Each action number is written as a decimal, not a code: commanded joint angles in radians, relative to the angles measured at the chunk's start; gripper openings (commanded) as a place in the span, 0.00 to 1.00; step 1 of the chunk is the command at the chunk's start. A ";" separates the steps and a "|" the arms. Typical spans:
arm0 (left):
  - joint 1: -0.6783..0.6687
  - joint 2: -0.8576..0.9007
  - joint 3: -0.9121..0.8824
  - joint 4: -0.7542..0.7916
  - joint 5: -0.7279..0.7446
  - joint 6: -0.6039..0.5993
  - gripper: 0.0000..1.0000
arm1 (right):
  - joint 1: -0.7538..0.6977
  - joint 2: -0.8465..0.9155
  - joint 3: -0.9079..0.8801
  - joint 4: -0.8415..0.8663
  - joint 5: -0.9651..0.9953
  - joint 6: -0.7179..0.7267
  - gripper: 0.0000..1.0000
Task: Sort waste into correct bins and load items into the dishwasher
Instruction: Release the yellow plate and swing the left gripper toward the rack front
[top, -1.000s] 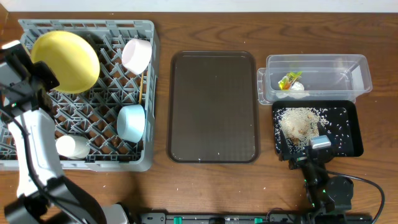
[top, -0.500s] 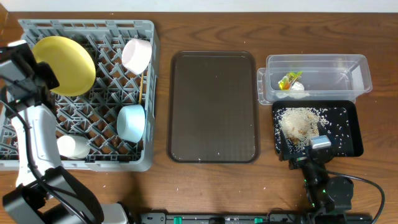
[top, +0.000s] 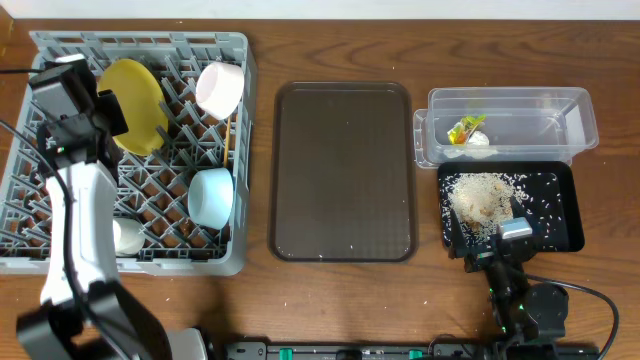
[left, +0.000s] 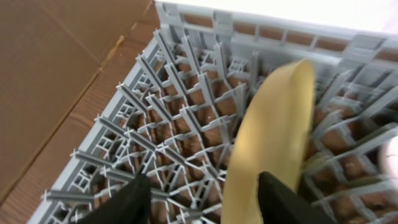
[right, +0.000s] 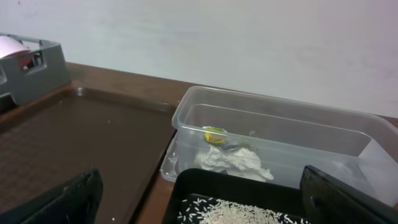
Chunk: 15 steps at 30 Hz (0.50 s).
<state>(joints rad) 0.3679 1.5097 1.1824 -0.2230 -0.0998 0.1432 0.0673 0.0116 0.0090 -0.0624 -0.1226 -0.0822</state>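
The yellow plate (top: 143, 103) stands on edge between pegs at the back left of the grey dishwasher rack (top: 140, 262). My left gripper (top: 110, 117) is right beside it. In the left wrist view its rim (left: 273, 124) rises between my open left gripper (left: 205, 202), against the right finger and apart from the left one. A white bowl (top: 220, 88), a light blue bowl (top: 211, 196) and a white cup (top: 127, 236) sit in the rack. My right gripper (top: 497, 240) is open and empty over the black tray's near edge (right: 205, 180).
The clear tub (top: 575, 115) holds the green-and-orange wrapper (top: 463, 130) and the white scrap (top: 478, 141). Rice grains (top: 480, 195) lie heaped in the black tray (top: 562, 190). The dark brown serving tray (top: 343, 170) lies between the rack and the bins.
The left arm swung right over the rack. The yellow plate went from the left gripper's hold to standing on edge in the pegs. The left jaws parted. The right arm stayed still.
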 joint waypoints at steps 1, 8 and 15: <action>-0.022 -0.150 0.007 -0.062 0.087 -0.063 0.65 | -0.008 -0.005 -0.003 -0.001 0.002 -0.009 0.99; -0.144 -0.369 0.007 -0.399 0.145 -0.231 0.82 | -0.008 -0.005 -0.003 0.000 0.002 -0.009 0.99; -0.336 -0.450 0.007 -0.561 0.482 -0.232 0.88 | -0.008 -0.005 -0.003 -0.001 0.002 -0.009 0.99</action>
<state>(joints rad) 0.1085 1.0782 1.1866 -0.7601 0.1909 -0.0601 0.0673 0.0120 0.0090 -0.0624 -0.1226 -0.0826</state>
